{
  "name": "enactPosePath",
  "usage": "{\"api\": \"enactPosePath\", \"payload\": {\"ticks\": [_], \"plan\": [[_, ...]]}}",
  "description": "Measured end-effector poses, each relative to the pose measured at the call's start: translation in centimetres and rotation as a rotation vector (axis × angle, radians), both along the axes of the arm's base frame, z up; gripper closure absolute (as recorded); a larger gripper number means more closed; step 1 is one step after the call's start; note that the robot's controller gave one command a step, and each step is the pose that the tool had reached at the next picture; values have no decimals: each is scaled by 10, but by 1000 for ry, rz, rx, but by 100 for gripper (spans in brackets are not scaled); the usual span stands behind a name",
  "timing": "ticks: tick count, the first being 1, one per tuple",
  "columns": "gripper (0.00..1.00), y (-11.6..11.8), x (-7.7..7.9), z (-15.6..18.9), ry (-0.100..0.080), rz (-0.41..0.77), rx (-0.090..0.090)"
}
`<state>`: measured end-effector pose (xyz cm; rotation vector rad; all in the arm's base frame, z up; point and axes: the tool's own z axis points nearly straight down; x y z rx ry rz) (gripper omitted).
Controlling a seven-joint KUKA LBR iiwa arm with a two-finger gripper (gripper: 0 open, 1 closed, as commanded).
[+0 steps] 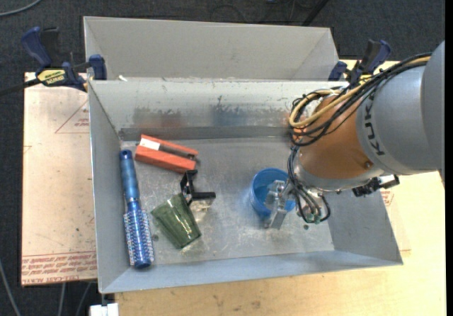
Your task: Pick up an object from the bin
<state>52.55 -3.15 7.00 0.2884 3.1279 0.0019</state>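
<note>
Your bin point(226, 105) holds five things, one each: blue hairbrush point(133, 208), orange bar point(164, 154), black clip point(190, 190), green pouch point(177, 221), blue cup point(263, 187). The gripper point(278, 214) is at the cup; you cannot tell its state.

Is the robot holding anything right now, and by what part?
It cannot be told. The gripper sits low at the rim of a blue round cup, but a grip on that rim isn't visible.

The bin point(212, 105) is seen as dull, scuffed grey metal. At lower left, the blue brush point(133, 208) is finished in glossy plastic. Right of centre, the blue cup point(263, 188) is seen as smooth plastic.
</note>
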Motion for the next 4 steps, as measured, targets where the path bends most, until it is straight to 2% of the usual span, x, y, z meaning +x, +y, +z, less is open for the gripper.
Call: {"api": "enactPosePath", "payload": {"ticks": [1, 2, 3, 4], "plan": [[100, 0, 0, 0, 0, 0, 0], [100, 1, 1, 109, -2, -4, 0], [100, 1, 1, 109, -2, -4, 0], [100, -10, 5, 206, -5, -35, 0]]}}
